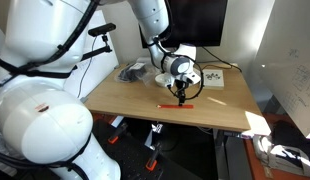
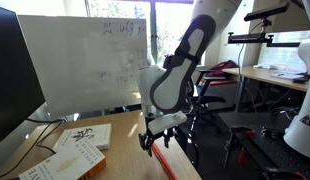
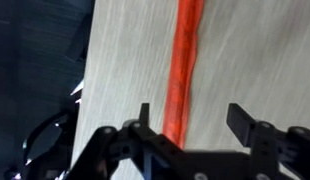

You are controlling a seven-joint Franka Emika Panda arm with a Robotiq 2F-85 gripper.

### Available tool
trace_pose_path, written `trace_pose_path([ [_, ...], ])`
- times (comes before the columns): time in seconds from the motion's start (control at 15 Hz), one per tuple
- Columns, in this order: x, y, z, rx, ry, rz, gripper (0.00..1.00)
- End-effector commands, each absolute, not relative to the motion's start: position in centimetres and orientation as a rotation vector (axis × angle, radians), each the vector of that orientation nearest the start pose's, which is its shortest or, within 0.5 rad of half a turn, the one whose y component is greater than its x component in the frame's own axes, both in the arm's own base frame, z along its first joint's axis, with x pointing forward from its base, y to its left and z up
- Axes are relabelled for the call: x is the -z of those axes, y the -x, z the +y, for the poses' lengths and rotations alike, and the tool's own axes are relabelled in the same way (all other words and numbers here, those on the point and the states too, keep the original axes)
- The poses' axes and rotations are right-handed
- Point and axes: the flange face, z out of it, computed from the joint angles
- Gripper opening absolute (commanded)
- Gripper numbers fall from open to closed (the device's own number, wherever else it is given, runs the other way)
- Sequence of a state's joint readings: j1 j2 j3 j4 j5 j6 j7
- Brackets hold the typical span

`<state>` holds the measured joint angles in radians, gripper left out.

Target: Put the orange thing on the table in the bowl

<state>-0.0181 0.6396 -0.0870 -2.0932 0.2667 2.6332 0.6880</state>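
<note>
The orange thing (image 1: 173, 105) is a thin red-orange stick lying flat on the light wood table (image 1: 125, 100) near its front edge. It also shows in an exterior view (image 2: 166, 158) and fills the middle of the wrist view (image 3: 183, 60). My gripper (image 1: 182, 92) hangs just above the stick, jaws open, also seen in an exterior view (image 2: 161, 141). In the wrist view the open gripper (image 3: 195, 120) straddles the stick, which lies closer to one finger and touches neither. The bowl is hidden or too unclear to tell.
Flat white boxes (image 1: 212, 77) lie at the back of the table, also seen in an exterior view (image 2: 75, 152). A dark bundle (image 1: 131, 71) lies at the back left. A whiteboard (image 2: 85, 60) stands behind. The table's front edge (image 1: 165, 122) is close to the stick.
</note>
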Motion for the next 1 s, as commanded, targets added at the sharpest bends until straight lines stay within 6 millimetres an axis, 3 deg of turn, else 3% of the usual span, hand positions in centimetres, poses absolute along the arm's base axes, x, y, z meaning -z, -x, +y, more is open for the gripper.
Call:
trace_pose_path([
  [0.0, -9.8, -55.1, -7.7, -0.168, 2.701, 1.512, 0.82],
  [0.2, -9.1, -55.1, -7.6, -0.176, 2.715, 1.489, 0.73],
  [0.27, -8.9, -55.2, -7.4, -0.184, 2.719, 1.475, 0.65],
  [0.33, -8.7, -55.4, -7.3, -0.186, 2.722, 1.474, 0.49],
  [0.47, -8.4, -55.5, -7.1, -0.19, 2.722, 1.464, 0.4],
  [0.8, -8.2, -55.3, -7.3, -0.181, 2.713, 1.482, 0.02],
  [0.93, -8.0, -55.2, -7.3, -0.186, 2.704, 1.486, 0.0],
])
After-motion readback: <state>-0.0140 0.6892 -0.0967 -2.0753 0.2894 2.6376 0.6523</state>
